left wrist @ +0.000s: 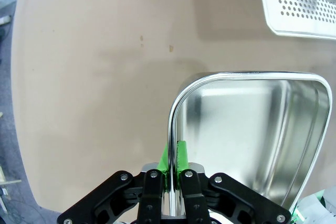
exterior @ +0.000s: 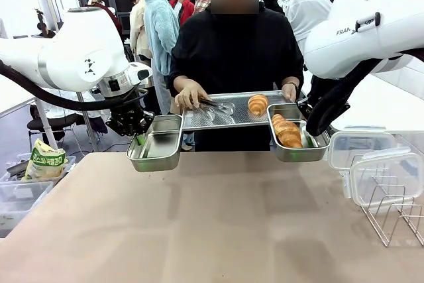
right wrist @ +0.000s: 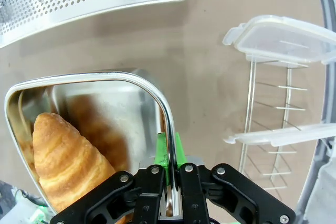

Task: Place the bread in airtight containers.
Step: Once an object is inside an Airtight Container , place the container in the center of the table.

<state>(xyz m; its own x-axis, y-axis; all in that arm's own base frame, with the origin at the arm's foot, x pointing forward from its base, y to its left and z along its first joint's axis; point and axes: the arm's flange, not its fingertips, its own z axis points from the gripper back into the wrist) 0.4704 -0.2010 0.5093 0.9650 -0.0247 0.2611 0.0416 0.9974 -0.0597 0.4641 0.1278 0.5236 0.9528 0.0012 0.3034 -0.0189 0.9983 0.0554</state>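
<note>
My left gripper [exterior: 140, 138] is shut on the rim of an empty steel container [exterior: 156, 144], held above the table at the left; in the left wrist view my left gripper [left wrist: 172, 169] pinches that container [left wrist: 252, 129] at its wall. My right gripper [exterior: 307, 138] is shut on the rim of a second container [exterior: 296, 153] holding one golden roll [exterior: 286, 130]. The right wrist view shows my right gripper [right wrist: 169, 165] on that container [right wrist: 131, 108] with the roll [right wrist: 65, 161] inside. Another roll [exterior: 258, 104] lies on the perforated tray [exterior: 218, 117] the person holds between the two containers.
The person's hands [exterior: 191, 94] grip the tray at the table's far edge. Clear plastic lids [exterior: 384, 170] lean in a wire rack [exterior: 394, 213] at the right. A bag [exterior: 45, 161] and bins sit off the table's left side.
</note>
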